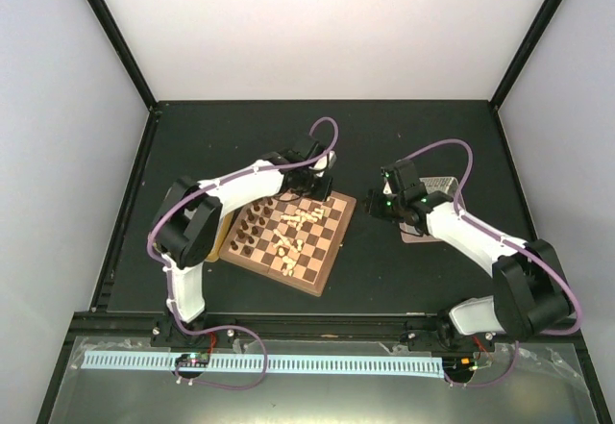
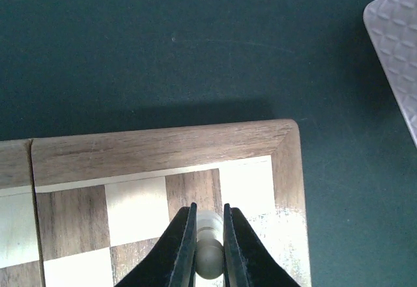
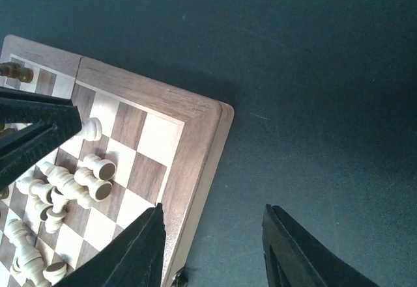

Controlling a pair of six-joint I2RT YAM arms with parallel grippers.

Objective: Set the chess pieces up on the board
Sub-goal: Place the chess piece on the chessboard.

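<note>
White arms (image 1: 245,179) with black joints (image 1: 187,227), black hands (image 2: 208,210) (image 3: 213,207) and looping purple cables (image 1: 332,131).

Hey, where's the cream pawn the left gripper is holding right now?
In the left wrist view, the cream pawn is pinched in the left gripper, over a corner of the board, just inside its brown rim.

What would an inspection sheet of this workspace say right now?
Surface: dark table.
Job's things: board lies angled; cream chess pieces mostly toppled mid-board; dark chessmen stand along its left side.
Clutter: grey textured tray beside the board.
Grippers: left gripper shut on a cream piece over the board's corner; right gripper open, empty, off the board's edge.
Cables: purple cables looped along both arms.
Surroundings: white walls, black frame.
</note>
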